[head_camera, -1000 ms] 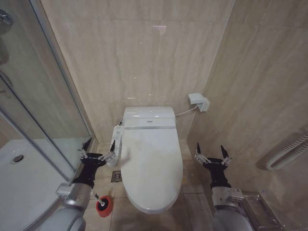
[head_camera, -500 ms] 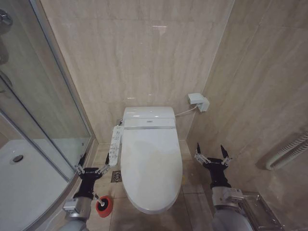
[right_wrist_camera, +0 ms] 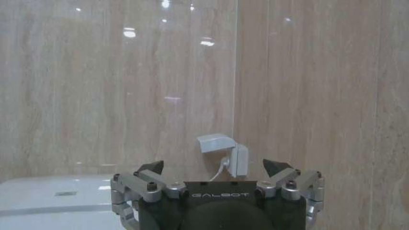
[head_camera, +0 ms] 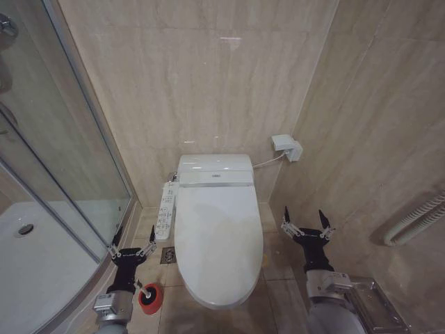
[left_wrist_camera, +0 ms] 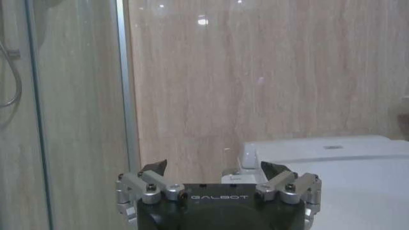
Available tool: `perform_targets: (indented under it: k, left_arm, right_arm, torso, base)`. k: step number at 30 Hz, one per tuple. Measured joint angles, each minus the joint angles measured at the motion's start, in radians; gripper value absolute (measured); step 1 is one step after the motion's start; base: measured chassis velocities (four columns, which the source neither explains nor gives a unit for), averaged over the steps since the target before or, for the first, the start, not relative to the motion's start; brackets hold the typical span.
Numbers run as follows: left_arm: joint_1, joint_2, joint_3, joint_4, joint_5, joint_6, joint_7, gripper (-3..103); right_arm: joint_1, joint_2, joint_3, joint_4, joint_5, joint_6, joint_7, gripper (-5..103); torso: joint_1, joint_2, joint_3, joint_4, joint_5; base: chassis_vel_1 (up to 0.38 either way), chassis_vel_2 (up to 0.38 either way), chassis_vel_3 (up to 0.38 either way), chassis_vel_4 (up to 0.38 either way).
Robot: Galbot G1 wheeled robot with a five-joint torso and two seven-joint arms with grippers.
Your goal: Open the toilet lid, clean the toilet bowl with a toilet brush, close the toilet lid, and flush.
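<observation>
A white wall socket [head_camera: 287,147] sits beside the button panel's [head_camera: 165,211] toilet.

Toilet lid [head_camera: 218,243] centre; toilet brush [head_camera: 149,295] front-left, btwn lid & shower tray [head_camera: 35,271].

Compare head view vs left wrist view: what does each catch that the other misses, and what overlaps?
Head view alone: the red holder with the toilet brush on the floor, the button panel beside the toilet, the wall socket, and the right pincer, open, beside the toilet's right side.

Left wrist view alone: a shower hose behind the glass.

Both: the open left pincer, the closed toilet lid, the tank top, the shower glass.
</observation>
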Motion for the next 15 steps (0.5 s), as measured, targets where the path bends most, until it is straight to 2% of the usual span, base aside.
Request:
perform_targets:
  k: [15]
  left_arm:
    - [0.016,-0.008,0.005,-0.015,0.023,-0.009,0.007,98]
  right_arm:
    - [-0.001,0.000,0.000,0.000,0.000,0.000,0.000,100]
  torso:
    - [0.000,0.000,0.000,-0.0002,0.0000]
  base:
    - [-0.016,0.014,0.015,-0.017]
